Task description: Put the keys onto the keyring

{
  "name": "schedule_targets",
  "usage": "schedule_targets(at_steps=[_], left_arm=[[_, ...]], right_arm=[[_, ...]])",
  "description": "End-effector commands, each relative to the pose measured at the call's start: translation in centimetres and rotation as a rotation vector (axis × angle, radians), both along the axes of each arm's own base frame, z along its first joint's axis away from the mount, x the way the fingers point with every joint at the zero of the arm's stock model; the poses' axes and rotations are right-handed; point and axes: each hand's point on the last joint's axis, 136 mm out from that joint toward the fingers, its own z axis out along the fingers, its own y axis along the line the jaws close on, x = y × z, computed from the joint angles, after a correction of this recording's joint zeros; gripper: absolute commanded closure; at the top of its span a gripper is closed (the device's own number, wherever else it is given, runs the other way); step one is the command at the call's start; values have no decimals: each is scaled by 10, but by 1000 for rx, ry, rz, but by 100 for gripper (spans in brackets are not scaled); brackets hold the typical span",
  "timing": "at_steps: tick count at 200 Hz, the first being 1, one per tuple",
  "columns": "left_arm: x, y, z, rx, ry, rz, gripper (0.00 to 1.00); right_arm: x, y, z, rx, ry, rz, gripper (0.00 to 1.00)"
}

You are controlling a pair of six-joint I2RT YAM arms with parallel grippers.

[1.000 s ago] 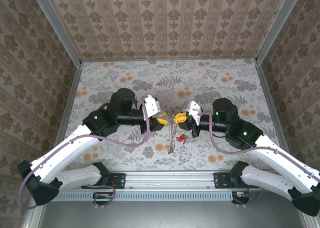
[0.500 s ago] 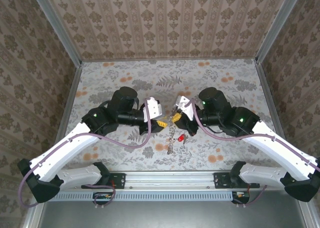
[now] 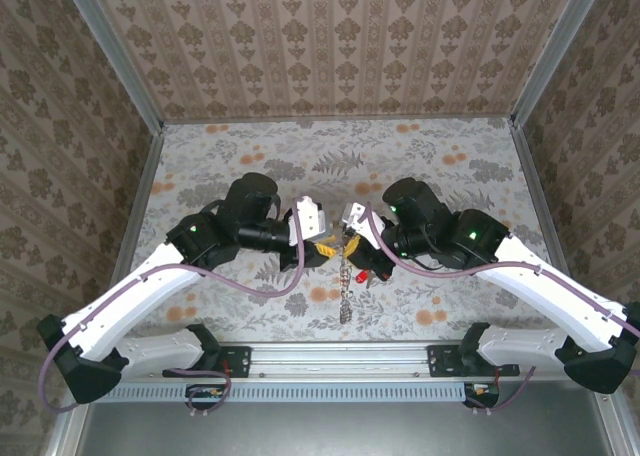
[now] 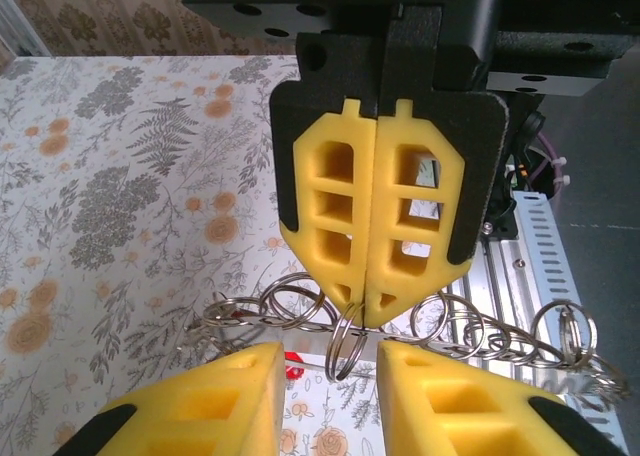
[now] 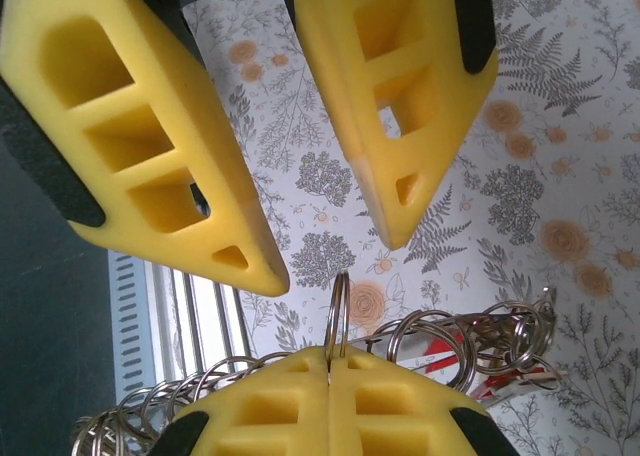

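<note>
My right gripper [image 5: 330, 354] is shut on a silver split ring, the keyring [image 5: 338, 311], held edge-on and standing up from the closed tips. My left gripper [image 4: 328, 361] faces it, open, one yellow finger on each side of the keyring [image 4: 345, 341] without touching it. In the top view the two grippers meet tip to tip, left gripper [image 3: 325, 248] and right gripper [image 3: 352, 244], above the table's middle. A chain of linked silver rings [image 3: 345, 291] hangs below them. A red-headed key [image 3: 362, 276] lies on the table beneath the chain, partly hidden behind the rings [image 5: 450, 351].
The floral tabletop [image 3: 240, 166] lies under both arms, walled in by patterned panels at the back and sides. A metal rail [image 3: 340, 356] carrying the arm bases runs along the near edge. The hanging chain ends well above the table.
The right arm has turned its gripper, with its held ring between the left gripper's fingers. The chain now hangs lower and straighter. The left fingers have narrowed slightly.
</note>
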Motion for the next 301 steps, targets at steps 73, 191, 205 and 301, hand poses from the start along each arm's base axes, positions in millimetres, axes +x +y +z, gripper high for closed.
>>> schedule_targets(at_steps=[73, 191, 205, 301], left_arm=[[-6, -9, 4, 10, 14, -68, 81], [-28, -7, 1, 3, 68, -152, 100], [-24, -6, 6, -26, 49, -131, 100], [-4, -2, 29, -161, -43, -4, 100]], right_arm=[[-7, 6, 22, 45, -52, 64, 100], [3, 9, 25, 57, -92, 30, 90], [4, 4, 27, 86, -102, -4, 74], [-12, -16, 16, 283, -61, -105, 41]])
